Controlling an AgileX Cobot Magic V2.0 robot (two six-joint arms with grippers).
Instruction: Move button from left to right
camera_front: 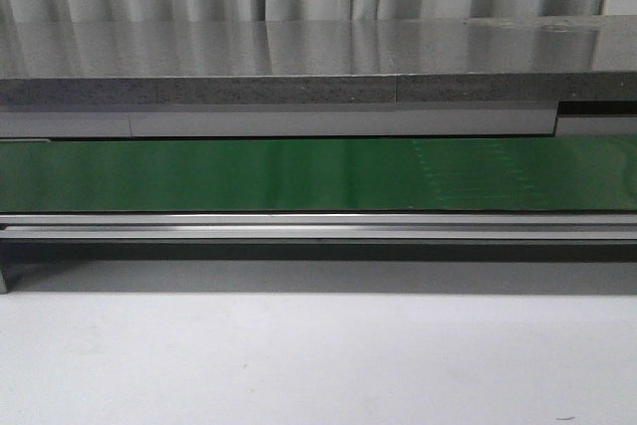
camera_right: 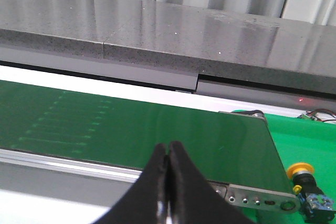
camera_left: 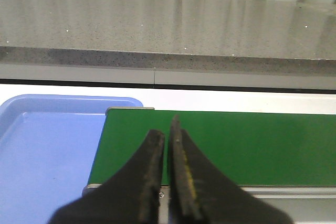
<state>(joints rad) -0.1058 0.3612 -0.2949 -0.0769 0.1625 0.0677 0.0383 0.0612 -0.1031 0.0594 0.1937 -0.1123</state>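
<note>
Green as a landmark: took the long flat conveyor belt [camera_front: 299, 174] for reference throughout. Saw neither arm in the front view, only the speckled grey stone counter [camera_front: 299, 57] behind the belt and the plain white worktop [camera_front: 299, 355] in front of it.

Found the small push-button with a round orange-yellow cap on a dark blocky base [camera_right: 302, 174] in the right wrist view only, just past the belt's right end, near the metal end plate and apparently resting on a brighter green surface [camera_right: 315, 140] there. Could not tell whether upright or slightly tilted.

Noted the black left gripper [camera_left: 166, 129] hanging over the belt's left end, jaws drawn together to a thin slit, nothing between them. Noted the black right gripper [camera_right: 166, 148] above the belt towards its right end, jaws pressed tight together, likewise holding nothing, and well apart from the button.

Saw a shallow pale blue plastic tray [camera_left: 42, 150] against the belt's left end, with nothing in the visible part.

Judged the task finished or very close to it: button already beyond the belt's right end, released, both grippers unloaded. Judged little left beyond perhaps drawing the arms back, though could not confirm the intended resting spot.
</note>
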